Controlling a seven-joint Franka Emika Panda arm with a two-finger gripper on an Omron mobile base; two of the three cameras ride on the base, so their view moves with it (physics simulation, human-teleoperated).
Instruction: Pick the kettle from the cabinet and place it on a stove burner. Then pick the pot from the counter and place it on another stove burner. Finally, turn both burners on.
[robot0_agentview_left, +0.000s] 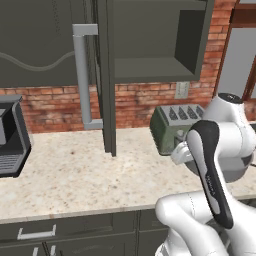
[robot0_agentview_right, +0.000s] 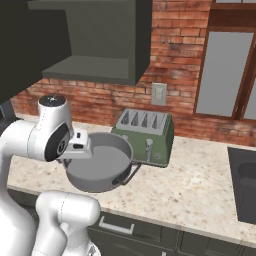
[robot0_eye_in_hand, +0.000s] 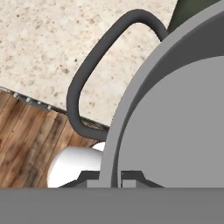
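My gripper (robot0_eye_in_hand: 110, 179) is shut on the rim of the grey pot (robot0_eye_in_hand: 175, 131), one fingertip inside the wall and one outside. A dark loop handle (robot0_eye_in_hand: 87, 74) curves off the pot's side. From the right base view the pot (robot0_agentview_right: 100, 167) hangs tilted at the white hand (robot0_agentview_right: 80, 145), over the front of the beige counter (robot0_agentview_right: 200, 190). The cabinet (robot0_agentview_left: 150, 70) stands open above, its door with the bar handle (robot0_agentview_left: 82, 75) swung out. A dark sink (robot0_agentview_right: 244, 185) shows at the right edge. The kettle is out of view.
A green toaster (robot0_agentview_right: 145, 130) stands right behind the pot against the brick wall, also seen as the toaster (robot0_agentview_left: 175, 127) beside the arm. A dark coffee machine (robot0_agentview_left: 10, 135) sits at the counter's left end. The open cabinet door juts out over the counter (robot0_agentview_left: 75, 170).
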